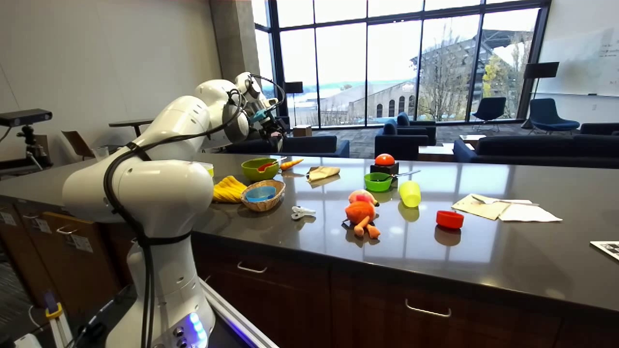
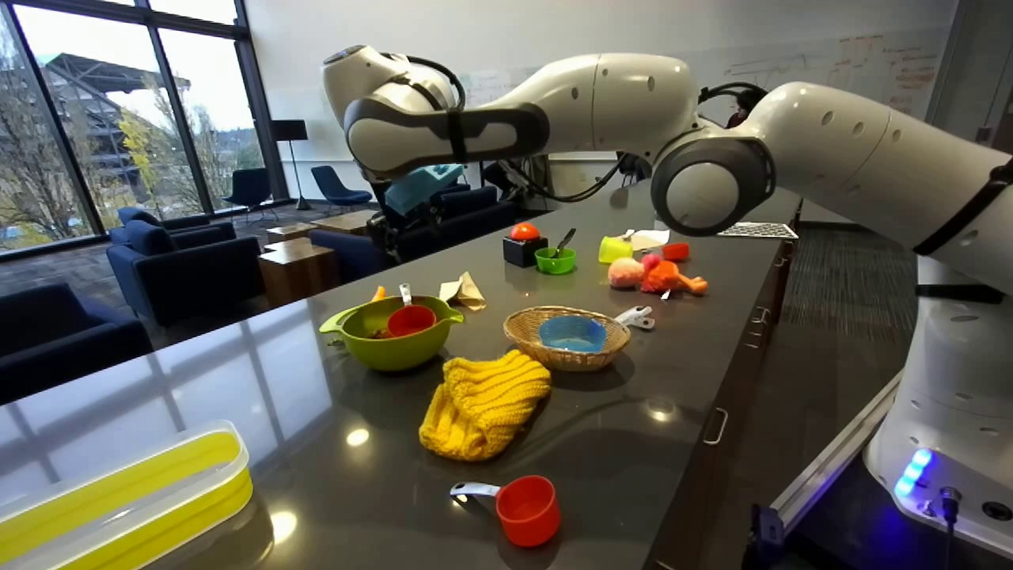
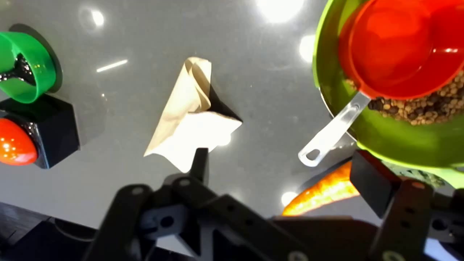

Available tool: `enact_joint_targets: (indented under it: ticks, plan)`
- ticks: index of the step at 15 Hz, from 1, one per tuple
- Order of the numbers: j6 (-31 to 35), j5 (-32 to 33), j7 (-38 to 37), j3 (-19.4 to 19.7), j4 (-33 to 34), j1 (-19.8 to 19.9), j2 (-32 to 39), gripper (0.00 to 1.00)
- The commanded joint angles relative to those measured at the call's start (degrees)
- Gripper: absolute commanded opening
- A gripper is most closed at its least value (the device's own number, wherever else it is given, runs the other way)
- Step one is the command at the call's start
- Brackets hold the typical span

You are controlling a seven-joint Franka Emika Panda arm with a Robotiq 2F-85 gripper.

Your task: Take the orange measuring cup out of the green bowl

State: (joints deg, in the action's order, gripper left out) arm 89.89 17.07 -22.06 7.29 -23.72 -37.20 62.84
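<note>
- Standing wide apart in the wrist view, the fingers (image 3: 373,183) of the gripper (image 3: 288,172) are clamped on nothing.
- The cup (image 3: 393,47) sits in the bowl (image 3: 417,145), off to one side of the line between the fingertips; its handle (image 3: 335,127) crosses the rim, free end just beside the gap between them.
- A carrot (image 3: 326,192) shows between the fingers, farther down and nearer one of them. Dropping straight down would probably close on it, or set that finger on the bowl's rim and tip the bowl.
- The handle looks thin and smooth, so a pinch near its end might let the likely heavier cup end swing down and slip free.
- Brown bits (image 3: 424,112) lie beside the cup, on the fingers' side; a dragged lift could spill some.
- In an exterior view, the basket (image 1: 261,205) stands near the bowl, well below the fingers; a low carry that way may snag its edge.
- In an exterior view, a red cup (image 2: 529,511) much like the wanted one stands on the counter (image 2: 348,507), well apart from the fingers; going by looks alone could mislead. The wanted cup's handle rises over the rim; pulling sideways could drag the bowl too.
</note>
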Motion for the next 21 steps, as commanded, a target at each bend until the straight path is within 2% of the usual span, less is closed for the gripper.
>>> enact_joint_targets:
  ticks: [1,2,3,4,5,9,10,11,14,15,16,17,18,19,20,21]
  plan:
    - [-7.6,-2.5,1.9,-1.5,4.9,1.3,1.8,1.0]
    - [-4.9,-2.6,1.0,-1.5,-3.3,0.8,-2.8,1.0]
    - [-4.4,-3.0,1.4,-1.9,-2.7,1.0,-2.4,1.0]
    - [-5.7,-2.9,3.3,-2.2,6.5,1.4,2.7,1.0]
    - [-0.2,-2.2,4.0,-2.2,-1.0,0.8,-1.4,1.0]
    - [8.7,-0.5,10.4,-1.7,-1.2,-0.2,-0.7,1.0]
    - [8.5,1.1,8.5,0.0,-1.8,-1.2,-1.0,1.0]
    - [4.7,-0.9,8.8,-1.3,5.9,0.1,3.4,1.0]
    - [5.2,0.1,8.9,-0.6,5.7,-0.6,3.5,1.0]
    - [4.6,-2.0,6.9,-1.8,6.0,0.6,3.7,1.0]
    - [4.7,-5.2,10.1,-4.5,6.3,2.7,4.0,1.0]
    - [7.1,-6.7,10.5,-5.8,1.5,3.5,1.6,1.0]
    - [5.2,-8.9,13.4,-7.2,6.6,4.8,4.8,1.0]
    - [7.0,-10.4,14.4,-8.7,1.6,5.7,2.2,1.0]
    - [4.5,-11.7,15.8,-9.3,6.2,6.6,5.0,1.0]
    - [3.9,-12.6,16.2,-9.9,5.5,7.3,4.7,1.0]
